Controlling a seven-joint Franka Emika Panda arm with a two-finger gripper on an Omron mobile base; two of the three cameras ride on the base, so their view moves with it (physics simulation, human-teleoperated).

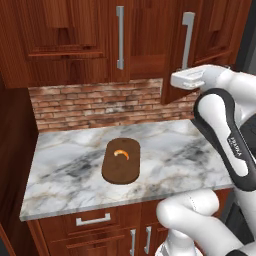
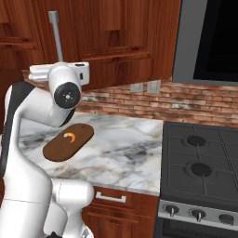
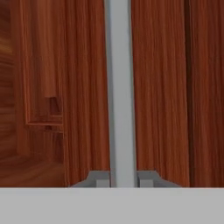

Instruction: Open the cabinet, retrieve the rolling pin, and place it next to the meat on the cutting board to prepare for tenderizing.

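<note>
My fingers (image 3: 121, 177) pinch the rigid, slick-looking silver bar handle (image 3: 119, 87) of the cabinet (image 1: 150, 35) door at upper right of the left base view, gripped low for leverage.

Close view of the cabinet (image 3: 162, 87) door. A silver bar handle (image 3: 119, 87) is seen running from 12 o'clock down to 6 o'clock at centre. The gripper (image 3: 122, 178) is closed on the handle at 6 o'clock, one fingertip (image 3: 99, 178) pressed to each side. Recessed panelling (image 3: 41, 78) is shown at 9 o'clock.
</note>
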